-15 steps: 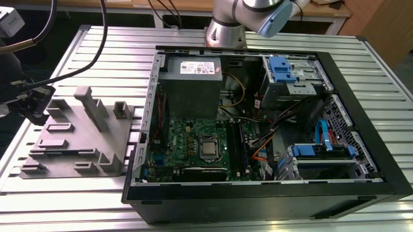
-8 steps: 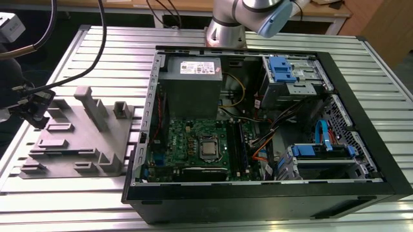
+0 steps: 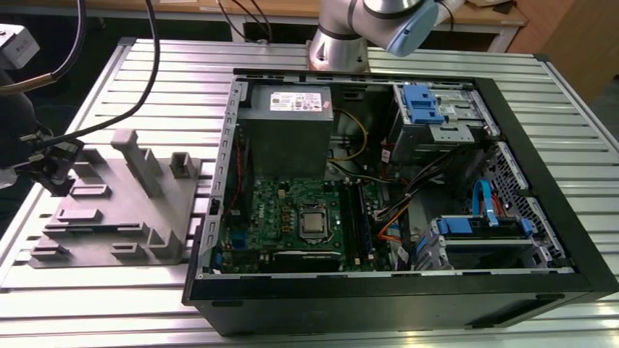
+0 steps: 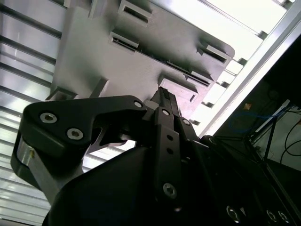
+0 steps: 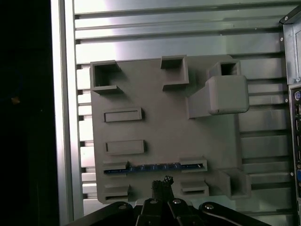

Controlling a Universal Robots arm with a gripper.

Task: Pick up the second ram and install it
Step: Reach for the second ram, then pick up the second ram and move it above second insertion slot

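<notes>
The second ram [image 5: 155,168] is a thin dark blue stick that lies on edge in a slot between two raised holders of the grey fixture plate [image 5: 164,127]. In the first wrist view my gripper [image 5: 162,182] hovers just beside that slot, fingertips pressed together and nothing between them. The second wrist view shows the same shut black fingers [image 4: 162,96] pointing at the fixture [image 4: 117,61]. In the exterior view my gripper [image 3: 53,174] hangs over the fixture's [image 3: 116,210] far side, at the exterior view's left.
An open black computer case [image 3: 541,217] lies at the exterior view's right, with the green motherboard [image 3: 285,217], its long black slot rails [image 3: 354,217] and a grey power-supply box [image 3: 285,138] inside. One tall grey post rises from the fixture. A black cable hangs from my arm above the ribbed aluminium table [image 3: 164,72].
</notes>
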